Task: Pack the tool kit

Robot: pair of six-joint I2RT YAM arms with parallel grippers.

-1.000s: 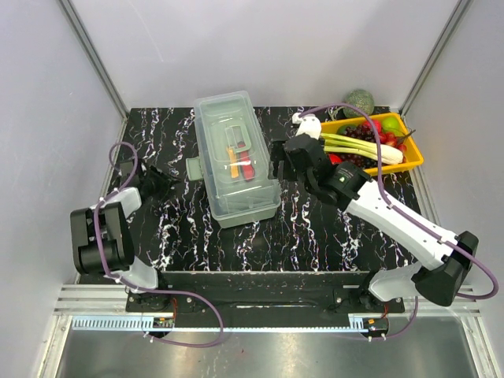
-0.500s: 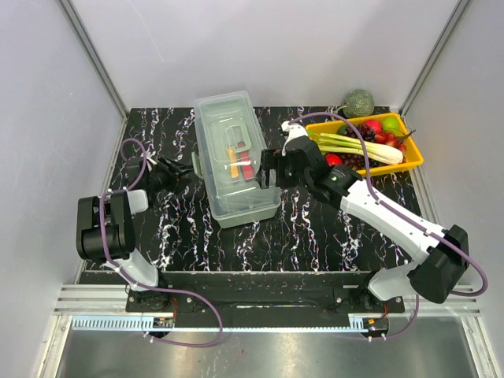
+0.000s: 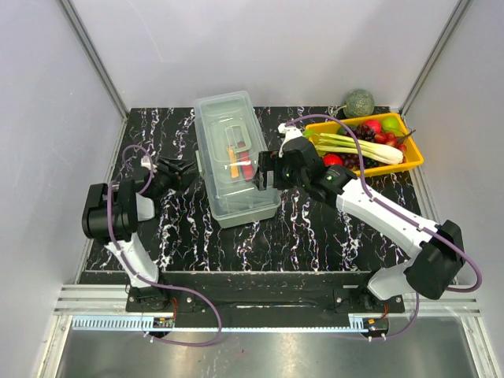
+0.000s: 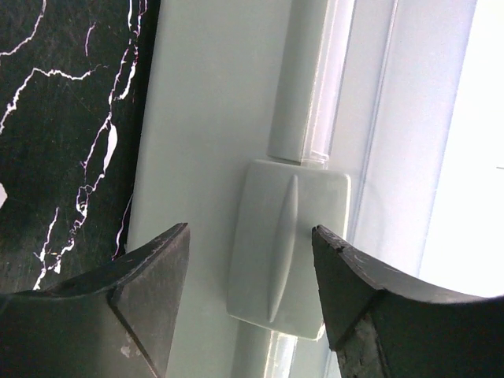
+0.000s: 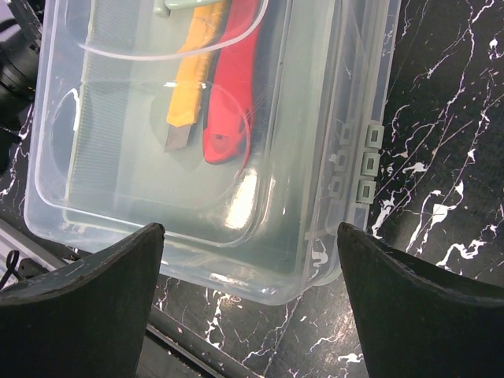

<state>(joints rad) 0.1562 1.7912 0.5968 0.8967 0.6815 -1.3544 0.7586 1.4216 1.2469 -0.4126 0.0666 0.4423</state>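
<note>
Left gripper (image 4: 250,236): fingers apart, flanking latch (image 4: 287,244) on the toolbox's left long side; the nearer arm to it. Right gripper (image 3: 264,168): spread wide at the opposite long side, holding nothing. Toolbox (image 3: 235,157): mid-table, lid down, long axis near-to-far, knives (image 5: 228,118) inside.

The right wrist view's top edge is cutting off the toolbox (image 5: 118,165), the yellow knife (image 5: 193,79) and the red knife (image 5: 232,98). Glare is bleaching the toolbox in the left wrist view.
</note>
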